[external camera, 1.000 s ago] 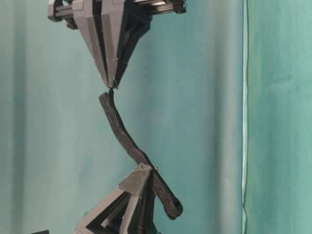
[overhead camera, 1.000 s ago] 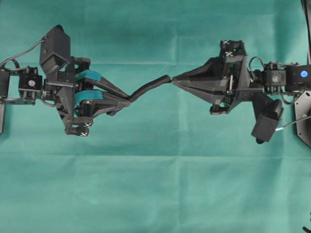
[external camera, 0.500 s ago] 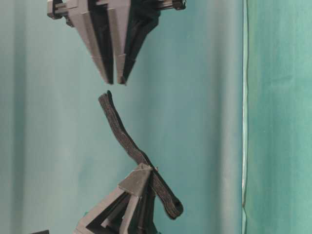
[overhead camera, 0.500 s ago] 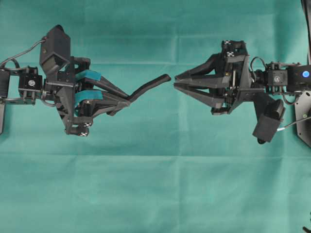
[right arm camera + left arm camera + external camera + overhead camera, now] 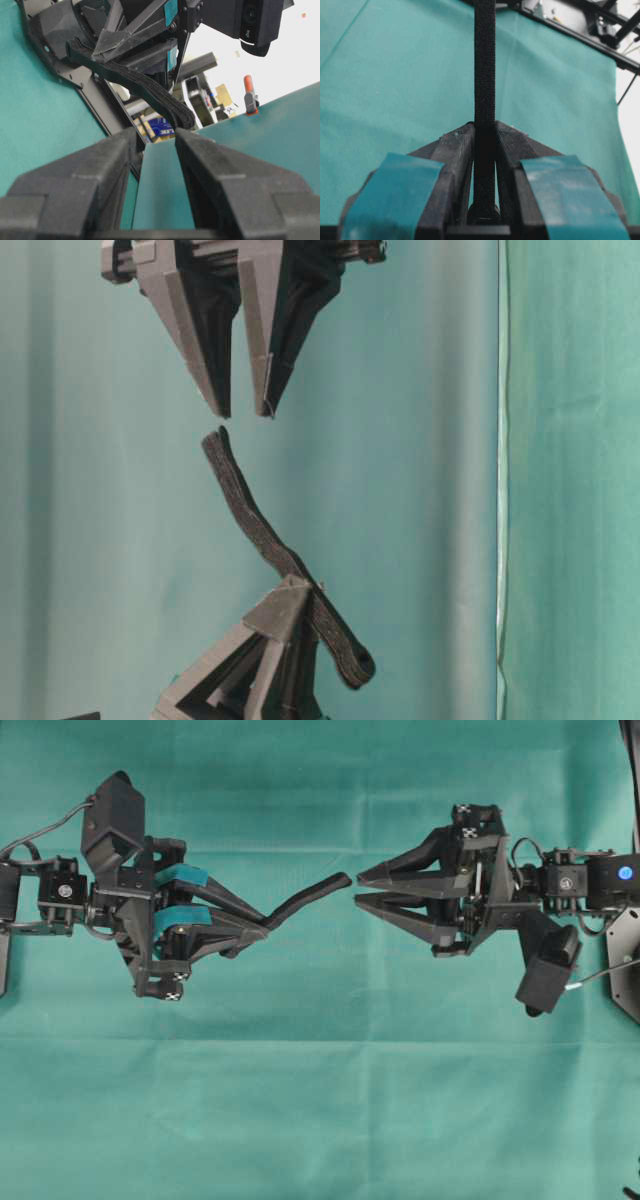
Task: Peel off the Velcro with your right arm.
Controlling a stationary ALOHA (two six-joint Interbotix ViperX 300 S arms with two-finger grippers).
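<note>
The Velcro (image 5: 310,896) is a black strip that rises slantwise from my left gripper (image 5: 265,925) toward the right. My left gripper's teal-taped fingers (image 5: 395,185) are shut on the strip (image 5: 485,65) near its knobbed end. In the table-level view that end hangs out behind the left gripper (image 5: 297,585), and the strip (image 5: 250,520) curves up from it. My right gripper (image 5: 358,889) is open, its plain grey tips just short of the strip's free end with a small gap. From the right wrist, the free end (image 5: 182,119) sits just past the right gripper (image 5: 156,132), nothing between its fingers.
Green cloth (image 5: 320,1100) covers the table, with a fold line (image 5: 500,480) at the side. A black fixture (image 5: 625,970) stands at the right edge. An orange-handled clamp (image 5: 248,95) sits at the far table edge.
My right gripper has opened and let go of the Velcro's free end. The strip stays in the left gripper, its free end barely shifted. The left arm has not moved.
</note>
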